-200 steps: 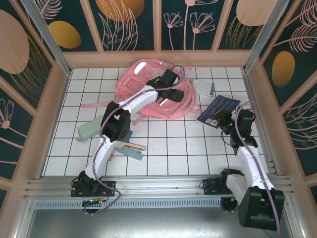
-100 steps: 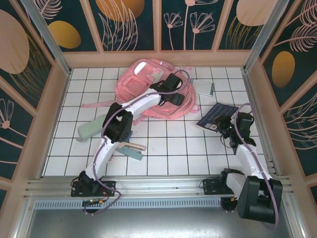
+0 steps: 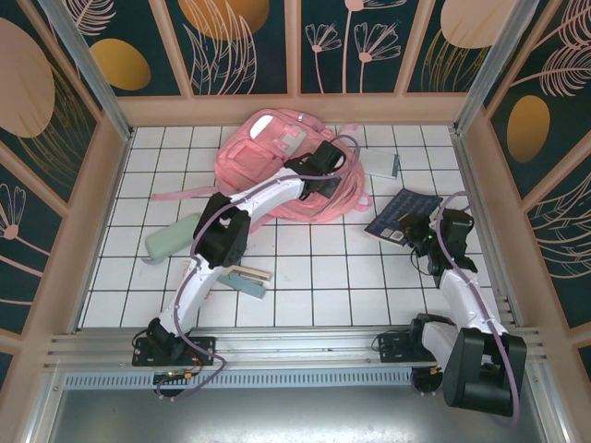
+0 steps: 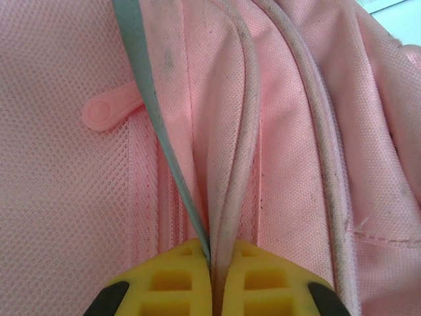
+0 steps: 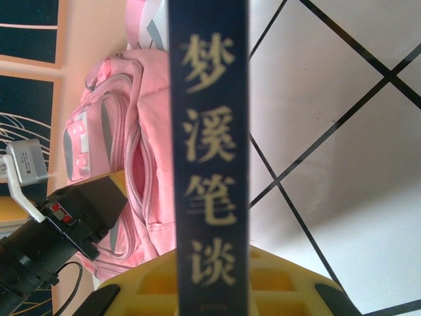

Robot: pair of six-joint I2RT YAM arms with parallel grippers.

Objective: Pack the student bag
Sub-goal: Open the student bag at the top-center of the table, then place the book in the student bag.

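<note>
1. The left gripper is pinched tight on a piped fold of the student bag, with its yellow fingertips meeting on the seam. The bag lies directly under the gripper and spreads away to its left and far side.
2. The bag is soft pink fabric with mesh panels, a grey strip, cord-like piping and a round-ended pink pull tab.
3. The right gripper clamps a dark blue book at its spine, and the bag sits well off to its left.

Bag edge in L gripper
</note>
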